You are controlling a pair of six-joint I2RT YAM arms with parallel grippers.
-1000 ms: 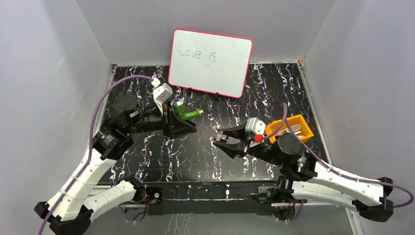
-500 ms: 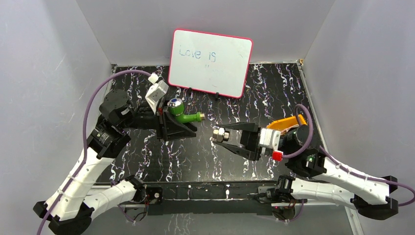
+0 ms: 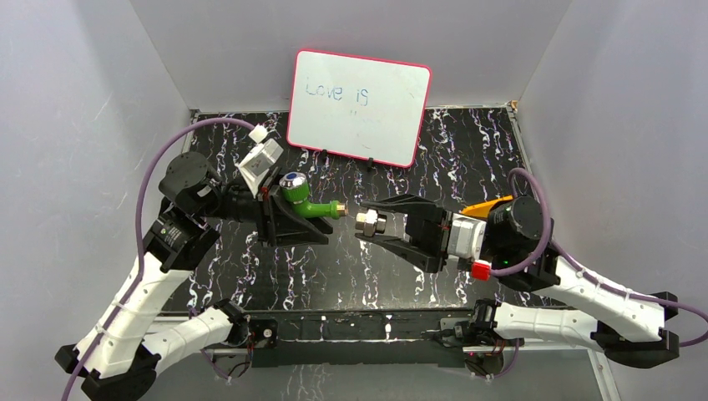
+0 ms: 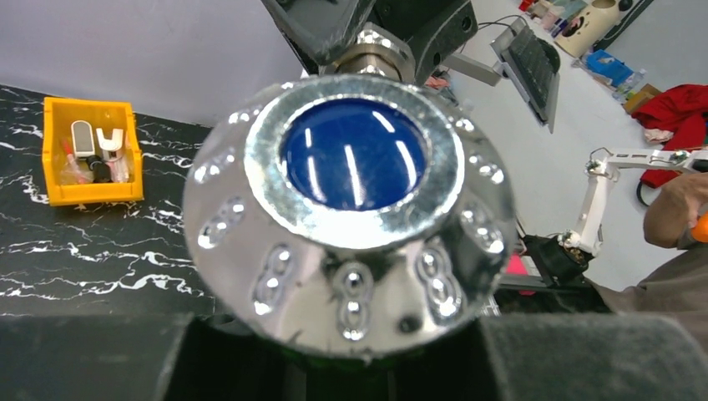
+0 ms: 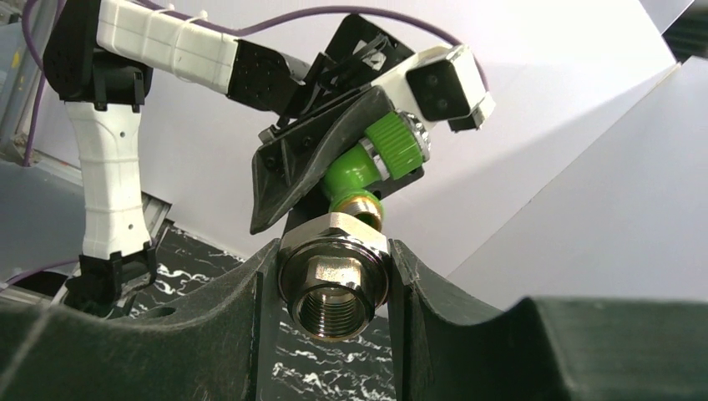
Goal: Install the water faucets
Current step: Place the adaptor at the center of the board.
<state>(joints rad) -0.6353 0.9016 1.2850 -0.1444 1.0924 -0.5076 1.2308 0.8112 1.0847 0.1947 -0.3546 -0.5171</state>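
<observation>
My left gripper (image 3: 294,210) is shut on the green water faucet (image 3: 305,200), held off the table with its blue-and-silver knob (image 3: 293,180) up and its threaded end (image 3: 337,207) pointing right. That knob (image 4: 351,192) fills the left wrist view, with the black fingers (image 4: 108,359) below it. My right gripper (image 3: 368,224) is shut on a silver hex fitting (image 3: 367,222), a small gap right of the threaded end. In the right wrist view the fitting (image 5: 334,284) sits between the jaws, open threads facing the camera, with the faucet (image 5: 367,163) just behind its upper rim.
An orange tray (image 3: 488,205) with small items sits at the right, mostly behind my right arm; it also shows as the tray (image 4: 88,150). A whiteboard (image 3: 359,107) leans at the back of the black marbled table (image 3: 334,267). Grey walls enclose three sides.
My right gripper has risen and turned with the fitting. My left gripper has tilted the faucet so that its threaded end faces the fitting. The gap has narrowed.
</observation>
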